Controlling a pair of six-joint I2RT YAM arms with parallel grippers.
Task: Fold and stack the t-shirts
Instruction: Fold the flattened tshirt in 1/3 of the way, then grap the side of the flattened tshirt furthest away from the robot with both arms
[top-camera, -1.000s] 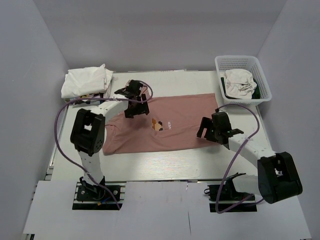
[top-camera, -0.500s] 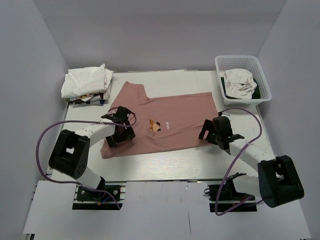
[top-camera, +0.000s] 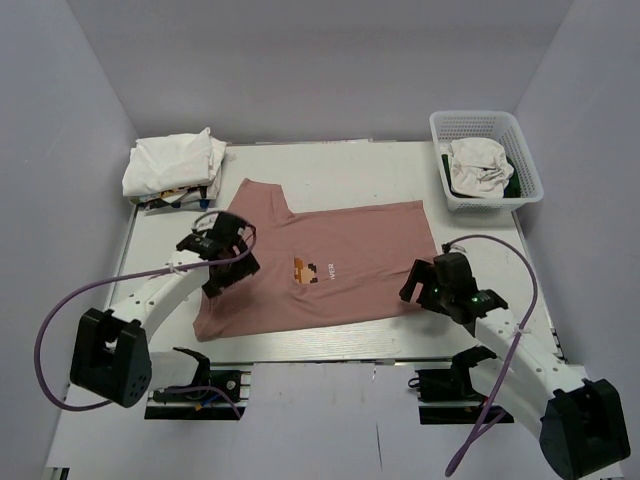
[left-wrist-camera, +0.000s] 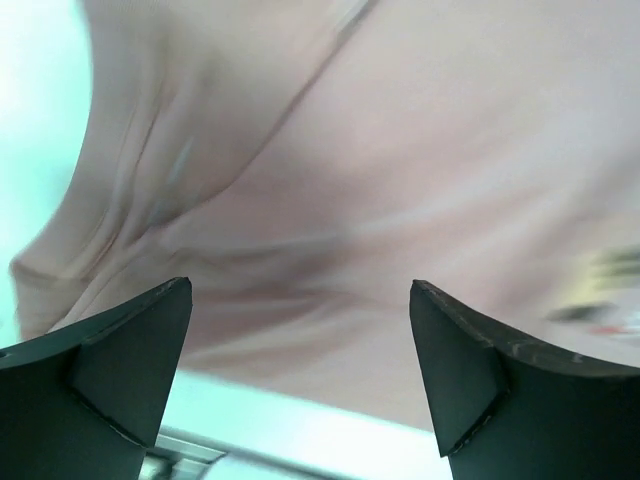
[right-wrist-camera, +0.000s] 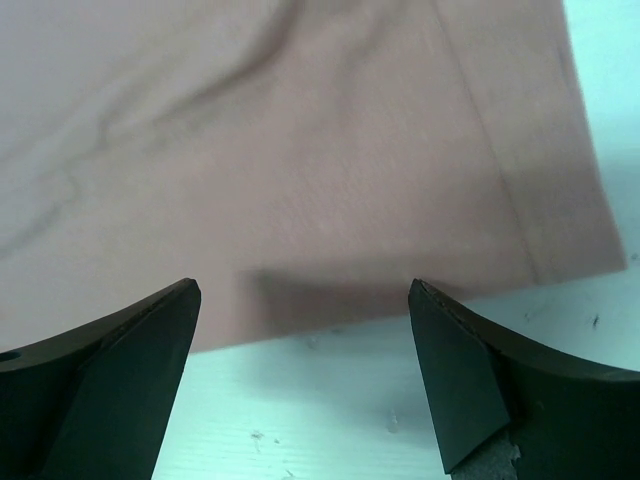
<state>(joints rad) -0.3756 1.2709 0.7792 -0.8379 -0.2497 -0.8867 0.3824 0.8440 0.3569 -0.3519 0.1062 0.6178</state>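
Observation:
A dusty-pink t-shirt (top-camera: 330, 270) lies spread flat across the middle of the table, its small pixel print (top-camera: 308, 270) facing up. My left gripper (top-camera: 224, 266) hovers open over the shirt's left end; the left wrist view shows blurred pink cloth (left-wrist-camera: 380, 150) under my left gripper (left-wrist-camera: 300, 290), nothing between the fingers. My right gripper (top-camera: 421, 288) stands open over the shirt's near right corner. In the right wrist view the pink hem (right-wrist-camera: 300, 130) and bare table (right-wrist-camera: 320, 400) lie below my right gripper (right-wrist-camera: 302, 290). Folded white t-shirts (top-camera: 172, 163) are piled at the back left.
A white mesh basket (top-camera: 522, 160) at the back right holds crumpled white cloth (top-camera: 476, 165) and something dark green. Pale walls close in the table on three sides. Purple cables loop from both arms over the near corners.
My left gripper opened fully and swung from the shirt's back left part to its near left. A sleeve now lies out at the back left. The shirt and right gripper shifted nearer.

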